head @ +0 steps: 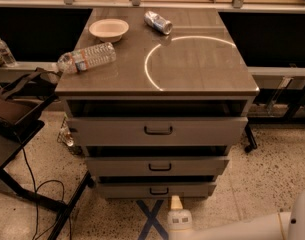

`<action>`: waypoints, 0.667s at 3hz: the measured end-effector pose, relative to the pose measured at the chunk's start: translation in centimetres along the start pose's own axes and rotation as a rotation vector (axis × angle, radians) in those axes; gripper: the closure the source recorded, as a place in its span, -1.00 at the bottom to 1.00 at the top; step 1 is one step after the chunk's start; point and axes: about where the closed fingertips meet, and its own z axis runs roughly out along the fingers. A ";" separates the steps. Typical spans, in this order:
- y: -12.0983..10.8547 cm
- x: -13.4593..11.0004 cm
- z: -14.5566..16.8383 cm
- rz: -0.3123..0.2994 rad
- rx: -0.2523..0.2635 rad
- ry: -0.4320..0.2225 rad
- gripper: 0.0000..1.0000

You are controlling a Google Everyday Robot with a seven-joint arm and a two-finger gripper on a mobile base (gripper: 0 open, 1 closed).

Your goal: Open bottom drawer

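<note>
Tool [176,204] low at frame btm, just in front of bottom drawer [123,190], nr its black handle [158,191]; grip state: cannot tell; arm [232,229] cut off by edge.

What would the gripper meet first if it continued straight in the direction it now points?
Most likely the floor in front of the bottom drawer, slightly right of its black handle. The gripper sits low before the cabinet, pointing mostly down at the floor; nothing shows between them, though depth is unclear.

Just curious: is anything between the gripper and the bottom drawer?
No. In the camera view the gripper sits below the bottom drawer, only bare speckled floor between them.
</note>
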 end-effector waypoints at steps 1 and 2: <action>-0.1 -0.2 0.6 0.001 -0.012 -0.011 -1.00; -0.2 -0.8 3.3 -0.003 -0.067 -0.030 -1.00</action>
